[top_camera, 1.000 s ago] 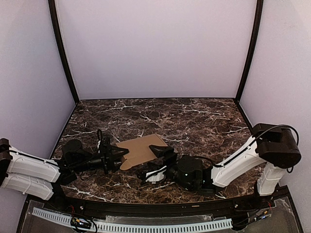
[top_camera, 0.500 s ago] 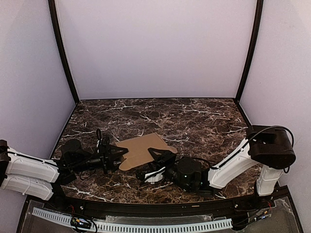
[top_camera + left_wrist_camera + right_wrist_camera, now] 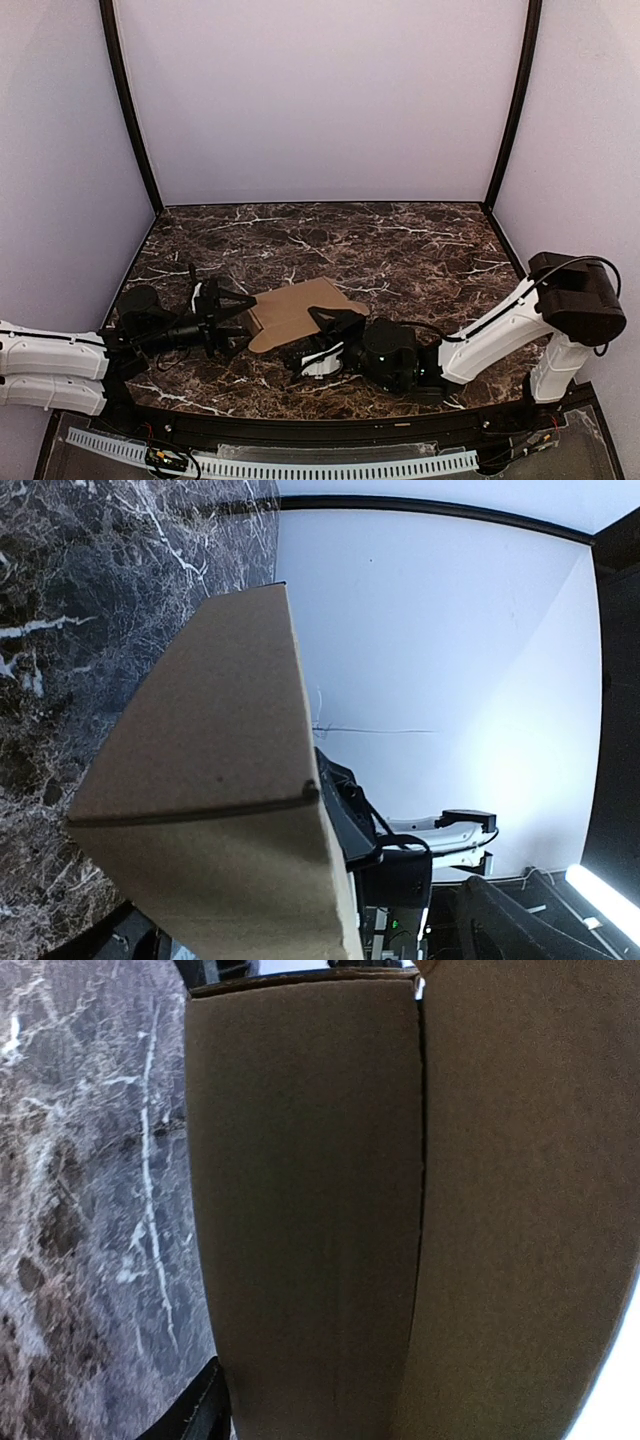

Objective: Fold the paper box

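So, starting at the left gripper point(image 3: 238, 320): its jaws are spread wide, and the left end of the paper box point(image 3: 300, 308) sits right at the fingertips. It doesn't look like it's holding anything. From the top view it's hard to say whether a tip brushes the cardboard or just hovers next to it.

The right gripper point(image 3: 318, 340) is trickier. Its jaws straddle the box's lower-right edge, with one finger over the top of the cardboard and the other underneath, toward the bottom of the frame. The right wrist view is basically wall-to-wall brown panel, with one black finger point(image 3: 196, 1412) poking in at the lower left. Whether it's actually pinching or just bracketing the edge, can't tell.

The box itself is held up above the dark marble table point(image 3: 400, 240), a bit left of centre in the lower half of the top view, between the two arms. The left wrist view shows a creased panel with a side wall turned down, so it looks partly folded already.

Best guess is it's mid-fold, with the right arm taking hold of a flap. The next move probably needs a firm pinch there. The left arm would have to brace the far end so the box doesn't swing in the air.
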### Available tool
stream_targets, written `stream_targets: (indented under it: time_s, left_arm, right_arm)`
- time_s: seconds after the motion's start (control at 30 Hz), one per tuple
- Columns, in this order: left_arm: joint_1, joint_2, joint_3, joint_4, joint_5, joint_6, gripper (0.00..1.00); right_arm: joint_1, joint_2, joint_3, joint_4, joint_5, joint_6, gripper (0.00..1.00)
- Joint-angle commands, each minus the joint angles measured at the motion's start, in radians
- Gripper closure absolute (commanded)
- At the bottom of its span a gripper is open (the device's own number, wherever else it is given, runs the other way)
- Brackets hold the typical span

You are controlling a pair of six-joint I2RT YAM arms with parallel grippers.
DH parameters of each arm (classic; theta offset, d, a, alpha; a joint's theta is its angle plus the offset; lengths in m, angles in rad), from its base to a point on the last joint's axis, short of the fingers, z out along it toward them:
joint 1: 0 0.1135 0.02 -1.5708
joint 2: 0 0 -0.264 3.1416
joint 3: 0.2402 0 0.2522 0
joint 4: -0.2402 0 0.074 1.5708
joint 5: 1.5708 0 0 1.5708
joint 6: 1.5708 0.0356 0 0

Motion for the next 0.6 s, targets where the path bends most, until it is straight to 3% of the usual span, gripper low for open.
stream_targets:
  time_s: [0.0,0.27,0.47,0.57]
  left_arm:
    - [0.002,-0.084,0.06,-0.235,-0.016,0.128,0.01]
    - [0.012,-0.176,0.178,-0.686,-0.099,0.407,0.01]
    - [0.016,-0.18,0.371,-1.003,-0.19,0.674,0.01]
    - [0.017,-0.157,0.439,-1.086,-0.203,0.781,0.01]
  right_arm:
    - [-0.016,-0.132,0.038,-0.353,-0.054,0.18,0.54]
    - [-0.105,-0.247,0.304,-1.163,-0.334,0.486,0.55]
    - [-0.175,-0.229,0.5,-1.537,-0.609,0.581,0.57]
    - [-0.195,-0.186,0.574,-1.665,-0.684,0.61,0.58]
